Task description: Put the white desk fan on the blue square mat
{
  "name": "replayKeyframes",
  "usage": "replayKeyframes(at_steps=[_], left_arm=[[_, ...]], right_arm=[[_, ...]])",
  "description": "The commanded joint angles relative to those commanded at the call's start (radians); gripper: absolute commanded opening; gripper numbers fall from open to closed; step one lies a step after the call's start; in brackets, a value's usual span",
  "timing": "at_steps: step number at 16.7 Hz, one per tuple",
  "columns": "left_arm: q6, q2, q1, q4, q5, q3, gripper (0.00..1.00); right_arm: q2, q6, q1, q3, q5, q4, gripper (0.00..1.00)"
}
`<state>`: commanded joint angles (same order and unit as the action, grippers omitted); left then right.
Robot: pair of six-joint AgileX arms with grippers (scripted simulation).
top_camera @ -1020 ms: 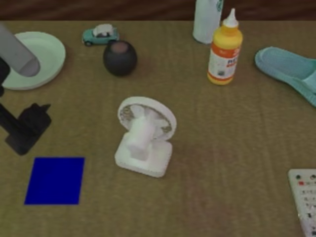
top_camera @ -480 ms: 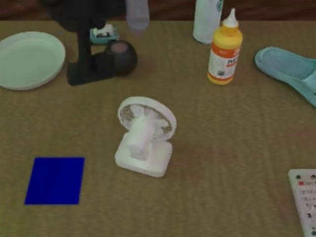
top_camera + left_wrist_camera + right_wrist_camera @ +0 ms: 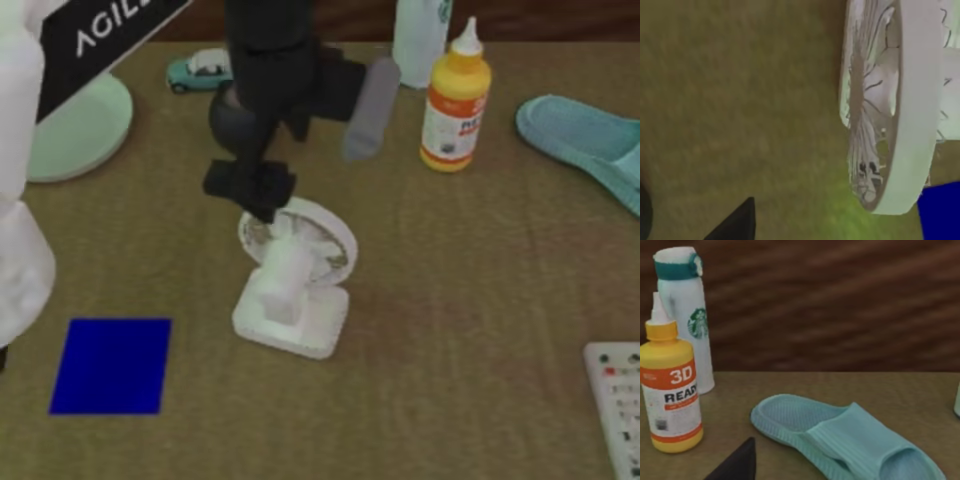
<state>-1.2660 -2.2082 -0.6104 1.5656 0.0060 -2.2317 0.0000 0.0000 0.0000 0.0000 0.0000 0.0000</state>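
The white desk fan (image 3: pixel 295 275) stands mid-table on its square base, its grilled head tilted up. My left gripper (image 3: pixel 250 190) hangs open just above the far rim of the fan's head and holds nothing. In the left wrist view the fan's head (image 3: pixel 910 100) fills one side, apart from a single dark fingertip (image 3: pixel 735 225). The blue square mat (image 3: pixel 110 365) lies flat at the front left, bare; a corner of this mat (image 3: pixel 942 212) shows past the fan. My right arm is outside the top view; its wrist view shows one fingertip (image 3: pixel 737 465) over bare table.
Behind the fan are a pale plate (image 3: pixel 85 130), a toy car (image 3: pixel 195 70) and a dark round object (image 3: pixel 225 115) partly under the arm. A yellow bottle (image 3: pixel 456 100), white flask (image 3: pixel 418 40), teal slipper (image 3: pixel 585 140) and remote (image 3: pixel 615 400) sit right.
My left arm has swung from the table's left side, across the back, and down to the far rim of the fan's head. The fan and mat have not moved.
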Motion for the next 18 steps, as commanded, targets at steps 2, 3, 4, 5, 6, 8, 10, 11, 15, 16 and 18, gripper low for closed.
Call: replayKeyframes(at_steps=[2, 3, 4, 5, 6, 8, 10, 11, 15, 16, 18], left_arm=[[-0.015, -0.026, -0.006, 0.02, -0.003, -0.019, 1.0], [-0.015, -0.026, -0.006, 0.02, -0.003, -0.019, 1.0], [-0.015, -0.026, -0.006, 0.02, -0.003, -0.019, 1.0], [-0.015, -0.026, -0.006, 0.02, -0.003, -0.019, 1.0], [-0.015, -0.026, -0.006, 0.02, -0.003, -0.019, 1.0], [-0.014, -0.025, -0.001, 0.014, -0.002, -0.013, 1.0], [-0.016, -0.017, -0.004, -0.022, -0.003, 0.025, 1.0], [-0.016, -0.013, -0.004, -0.051, -0.003, 0.06, 1.0], [-0.015, 0.008, -0.003, -0.178, -0.003, 0.216, 1.0], [-0.016, 0.011, -0.004, -0.196, -0.003, 0.235, 1.0], [-0.016, 0.012, -0.004, -0.204, -0.003, 0.243, 1.0]], right_arm=[[0.0, 0.0, 0.0, 0.0, 0.0, 0.0, 1.0], [0.0, 0.0, 0.0, 0.0, 0.0, 0.0, 1.0], [0.0, 0.0, 0.0, 0.0, 0.0, 0.0, 1.0], [0.0, 0.0, 0.0, 0.0, 0.0, 0.0, 1.0], [0.0, 0.0, 0.0, 0.0, 0.0, 0.0, 1.0], [0.0, 0.0, 0.0, 0.0, 0.0, 0.0, 1.0], [0.0, 0.0, 0.0, 0.0, 0.0, 0.0, 1.0], [0.0, 0.0, 0.0, 0.0, 0.0, 0.0, 1.0], [0.0, 0.0, 0.0, 0.0, 0.0, 0.0, 1.0], [0.0, 0.0, 0.0, 0.0, 0.0, 0.0, 1.0], [0.0, 0.0, 0.0, 0.0, 0.0, 0.0, 1.0]])
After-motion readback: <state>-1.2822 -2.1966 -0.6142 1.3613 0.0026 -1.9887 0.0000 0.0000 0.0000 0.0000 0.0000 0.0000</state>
